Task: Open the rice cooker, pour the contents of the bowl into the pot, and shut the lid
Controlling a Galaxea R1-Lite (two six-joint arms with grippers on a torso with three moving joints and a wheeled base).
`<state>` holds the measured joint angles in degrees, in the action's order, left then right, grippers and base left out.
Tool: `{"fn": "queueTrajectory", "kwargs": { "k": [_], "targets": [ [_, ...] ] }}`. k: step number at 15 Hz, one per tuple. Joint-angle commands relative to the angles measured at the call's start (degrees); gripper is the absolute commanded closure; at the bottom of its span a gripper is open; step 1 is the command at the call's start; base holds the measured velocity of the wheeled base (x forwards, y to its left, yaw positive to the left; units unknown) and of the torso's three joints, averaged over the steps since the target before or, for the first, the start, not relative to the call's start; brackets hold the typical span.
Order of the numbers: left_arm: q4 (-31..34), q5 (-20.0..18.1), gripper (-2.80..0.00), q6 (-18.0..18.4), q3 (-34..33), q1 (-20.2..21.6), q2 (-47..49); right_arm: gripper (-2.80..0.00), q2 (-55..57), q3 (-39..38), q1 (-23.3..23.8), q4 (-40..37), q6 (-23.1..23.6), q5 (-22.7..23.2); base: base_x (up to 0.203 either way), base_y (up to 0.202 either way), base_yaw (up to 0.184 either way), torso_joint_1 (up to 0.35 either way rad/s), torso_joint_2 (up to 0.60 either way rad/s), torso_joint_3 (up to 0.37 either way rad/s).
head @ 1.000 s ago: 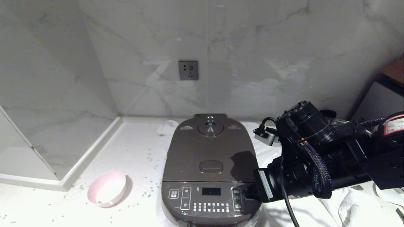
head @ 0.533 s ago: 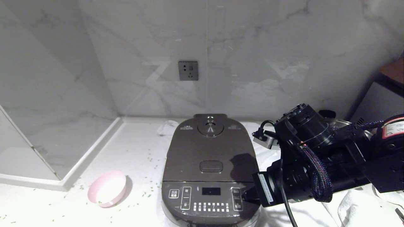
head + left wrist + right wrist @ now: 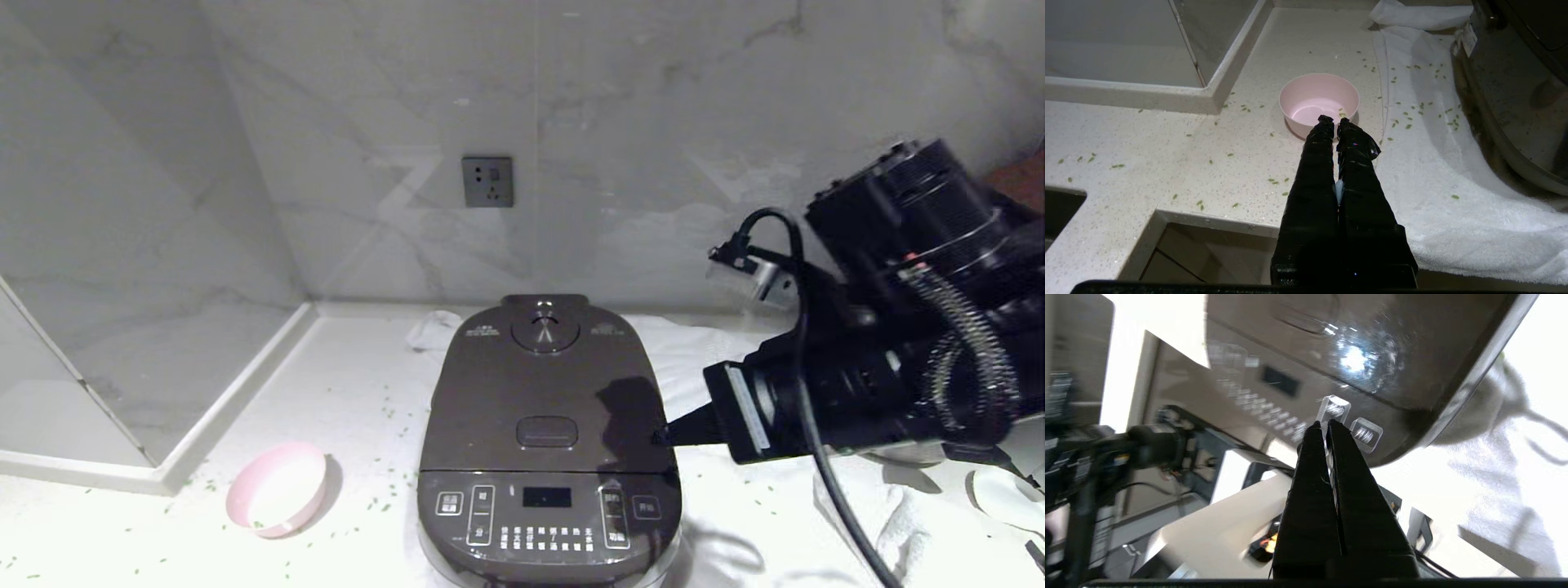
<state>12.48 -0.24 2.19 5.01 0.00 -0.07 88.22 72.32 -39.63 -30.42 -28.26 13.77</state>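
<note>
Head view, rice cooker, illegible white labels

Dim marble wall, overexposed white counter — right wrist view motion-blurred, glare on the lid.

Rice cooker: large, dark brown, rounded-rectangular, standing on a white towel at the counter's middle; front panel with small display and white-labelled buttons. Lid down and shut, round steam vent at rear, oval button toward front. Bowl: small, pink outside, pale inside, upright on the counter to the cooker's left, well apart. Green bits: a few inside the bowl, many scattered over counter and towel.
</note>
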Motion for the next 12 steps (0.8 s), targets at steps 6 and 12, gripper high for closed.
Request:
{"fn": "queueTrajectory", "kwargs": {
  "k": [6,12],
  "targets": [
    [0.1,0.0,0.00,0.0,0.0,0.0,0.0,0.00,-21.1,2.1,0.2,-3.5,1.9,-17.5,0.000,0.000,0.000,0.000,0.00,0.000],
    [0.1,0.0,0.00,0.0,0.0,0.0,0.0,0.00,-36.2,-5.3,12.0,-3.5,10.1,-26.9,0.000,0.000,0.000,0.000,0.00,0.000]
  ]
}}
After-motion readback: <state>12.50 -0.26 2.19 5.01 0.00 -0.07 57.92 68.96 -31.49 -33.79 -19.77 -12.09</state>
